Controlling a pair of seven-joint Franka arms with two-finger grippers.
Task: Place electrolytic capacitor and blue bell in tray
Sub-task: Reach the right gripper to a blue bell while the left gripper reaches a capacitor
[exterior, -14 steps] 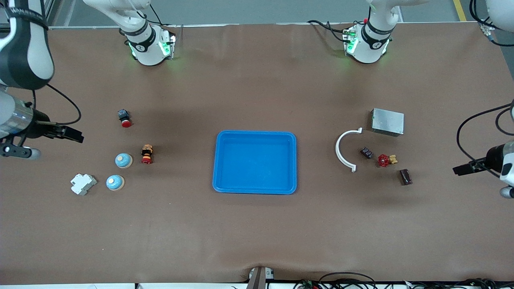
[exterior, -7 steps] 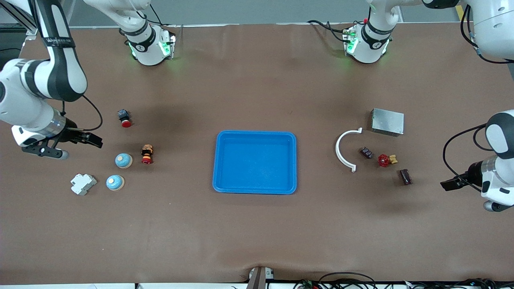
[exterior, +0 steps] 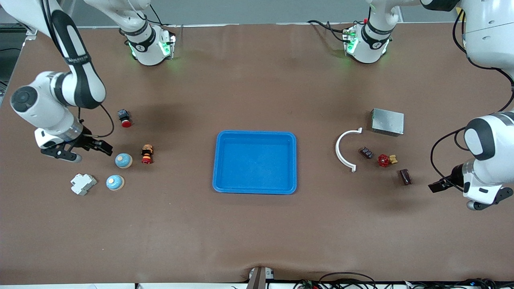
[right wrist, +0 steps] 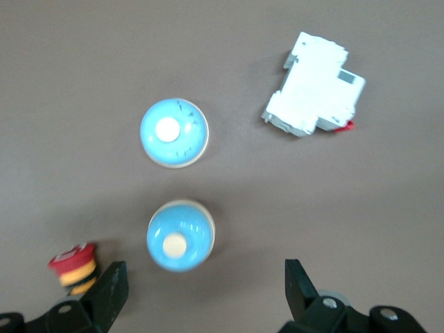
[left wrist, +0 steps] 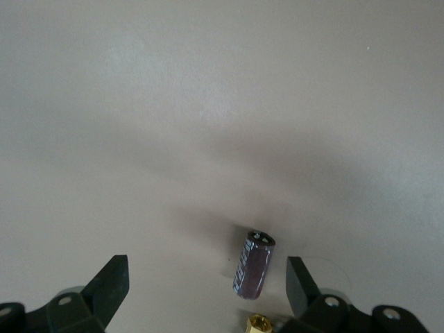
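Both hands are spread: right hand (exterior: 105,147) just beside a blue bell (exterior: 123,160), left hand (exterior: 437,186) near the capacitor (exterior: 404,177), whose long axis points past it.

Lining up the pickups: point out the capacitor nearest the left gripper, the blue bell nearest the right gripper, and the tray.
capacitor (left wrist: 253,265), left wrist view, middle of its dark body.
blue bell (right wrist: 180,236), right wrist view, on its dome.
tray (exterior: 255,192), front view, rim nearest the camera.

Robotics lab: brown-papered table (exterior: 257,233), scattered electrical parts, cabling.
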